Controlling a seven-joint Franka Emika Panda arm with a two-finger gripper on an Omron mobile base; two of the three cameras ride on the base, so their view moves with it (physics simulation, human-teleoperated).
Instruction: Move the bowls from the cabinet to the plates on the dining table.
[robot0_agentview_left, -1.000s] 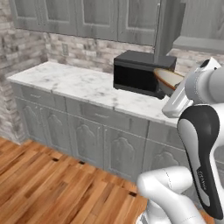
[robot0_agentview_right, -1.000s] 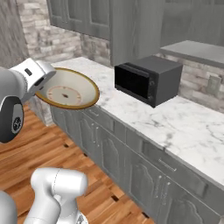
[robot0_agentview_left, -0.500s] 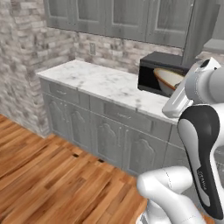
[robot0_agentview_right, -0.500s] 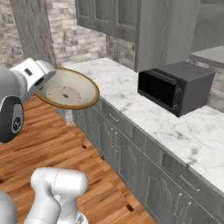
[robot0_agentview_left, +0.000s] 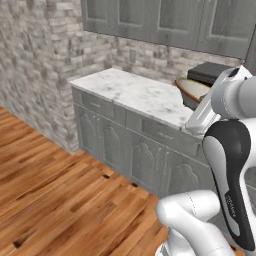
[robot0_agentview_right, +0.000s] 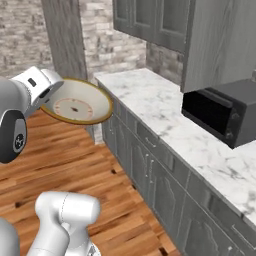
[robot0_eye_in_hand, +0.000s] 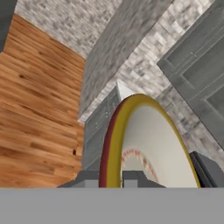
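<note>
Since a second ago the whole scene has slid sideways in both base views: the base is driving, so the microwave (robot0_agentview_right: 223, 116) now sits further right on the counter (robot0_agentview_right: 165, 120) and the brick wall (robot0_agentview_left: 35, 65) has come into view; the bowl (robot0_agentview_right: 76, 102) keeps its place against the arm, so it rides along rather than moving itself. The gripper (robot0_eye_in_hand: 114, 177) is clamped narrow on the bowl's rim, with the dark fingertips either side of the wall in the hand view. The bowl is held up in the air, tilted, its cream inside and faint ring pattern facing the right base camera, out in front of the counter's edge and over the wood floor (robot0_agentview_left: 55, 200); from the left base view its edge (robot0_agentview_left: 192, 89) shows just before the microwave. A rim pinch probably suits a bowl taken off a shelf, and carrying it high keeps it clear of the counter while the base turns. Wall cupboards (robot0_agentview_right: 150, 20) hang above the counter. No plates or dining table show, so I judge this the carry stage, with the set-down not yet done.
</note>
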